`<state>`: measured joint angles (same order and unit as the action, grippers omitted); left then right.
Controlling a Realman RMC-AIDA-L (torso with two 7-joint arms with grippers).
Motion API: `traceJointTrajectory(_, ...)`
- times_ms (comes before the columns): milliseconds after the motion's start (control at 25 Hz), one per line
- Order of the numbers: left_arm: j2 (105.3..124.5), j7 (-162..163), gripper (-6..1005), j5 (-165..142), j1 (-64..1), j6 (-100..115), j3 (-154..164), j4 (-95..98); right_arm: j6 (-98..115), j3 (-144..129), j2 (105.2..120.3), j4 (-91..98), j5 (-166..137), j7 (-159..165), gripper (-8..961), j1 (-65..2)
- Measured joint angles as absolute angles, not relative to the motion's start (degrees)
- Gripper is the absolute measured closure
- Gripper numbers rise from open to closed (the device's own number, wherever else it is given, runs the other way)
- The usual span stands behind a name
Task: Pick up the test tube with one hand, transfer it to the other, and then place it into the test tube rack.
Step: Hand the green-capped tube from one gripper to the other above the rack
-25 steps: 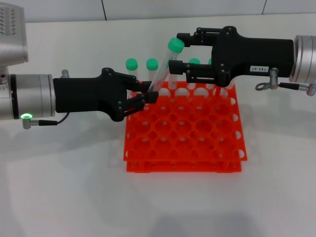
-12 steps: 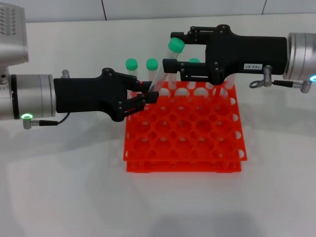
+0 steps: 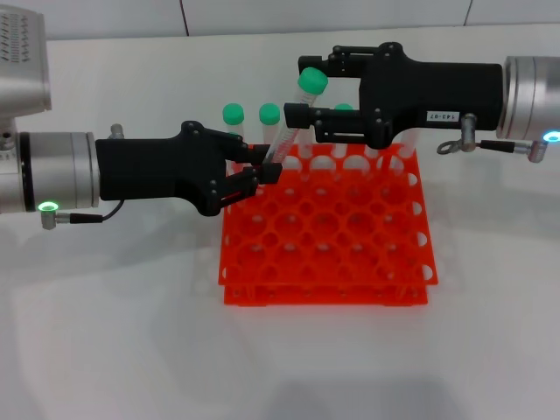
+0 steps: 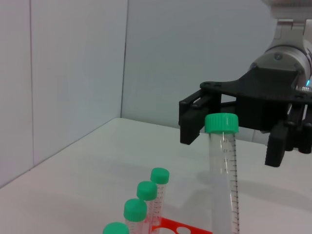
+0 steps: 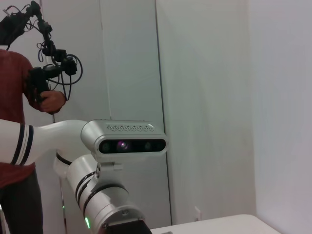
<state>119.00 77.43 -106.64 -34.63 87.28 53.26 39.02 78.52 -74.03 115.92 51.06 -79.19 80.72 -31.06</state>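
Plain white table [image 3: 105,350] up against pale panelled walls [image 4: 73,73]. A person in a red shirt [image 5: 17,97] stands back there.

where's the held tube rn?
Head view, centre: the test tube leans over the rack's back-left corner, base in the left gripper, cap between the right gripper's open fingers.

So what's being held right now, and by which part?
The left gripper holds the test tube by its lower end; the right gripper is open around the green cap.

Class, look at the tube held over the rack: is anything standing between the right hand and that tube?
No, nothing visible does. The right hand is open, its fingers either side of the test tube just below the green cap, while the left hand grips the lower end.
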Motion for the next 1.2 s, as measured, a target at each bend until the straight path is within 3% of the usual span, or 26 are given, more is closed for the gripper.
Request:
traceJointTrajectory(520,118.96,77.4,806,-106.7,-34.6,87.3,53.3,39.0,77.8,-74.8,115.75,51.1,-78.4,80.7,494,-31.1)
traceJointTrajectory(760,118.92,77.4,806,-106.7,-34.6,87.3,53.3,39.0,77.8,-74.9,115.75,51.3,-78.5,80.7,685,-31.2)
traceJointTrajectory(1200,118.98,77.4,806,-106.7,-34.5,87.3,53.4,39.0,78.0,-75.1,115.75,51.6,-78.5,80.9,690,-31.2)
